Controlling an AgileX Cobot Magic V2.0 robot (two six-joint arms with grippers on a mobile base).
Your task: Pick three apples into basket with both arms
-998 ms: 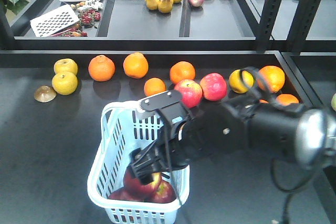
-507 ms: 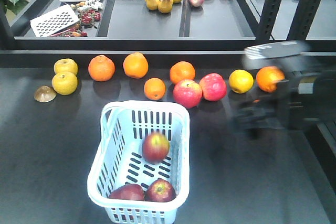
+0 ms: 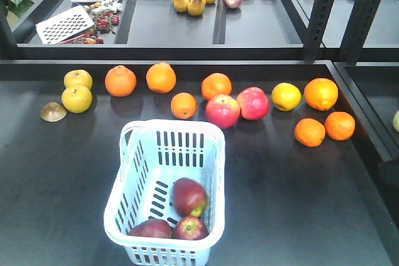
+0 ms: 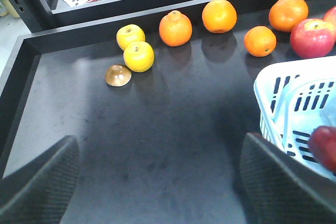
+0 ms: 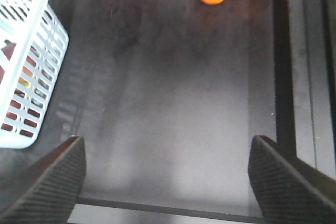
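We see three dark-red apples (image 3: pixel 189 196) inside the basket (image 3: pixel 122 179) at 6 o'clock on the bench (image 3: pixel 299 191), one blurred. Both the left end effector (image 4: pixel 157 182) and right end effector (image 5: pixel 165 174) gape wide, empty, fingertips cut off.

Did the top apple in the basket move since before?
Yes. The apple dropped lower in the basket, closer to the two apples at its near end.

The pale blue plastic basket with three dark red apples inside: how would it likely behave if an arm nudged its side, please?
The pale blue slotted plastic basket looks thin-walled, so probably light and prone to slide on the smooth black tabletop. The three dark red apples lie loose at its near end and would likely roll and shift inside.
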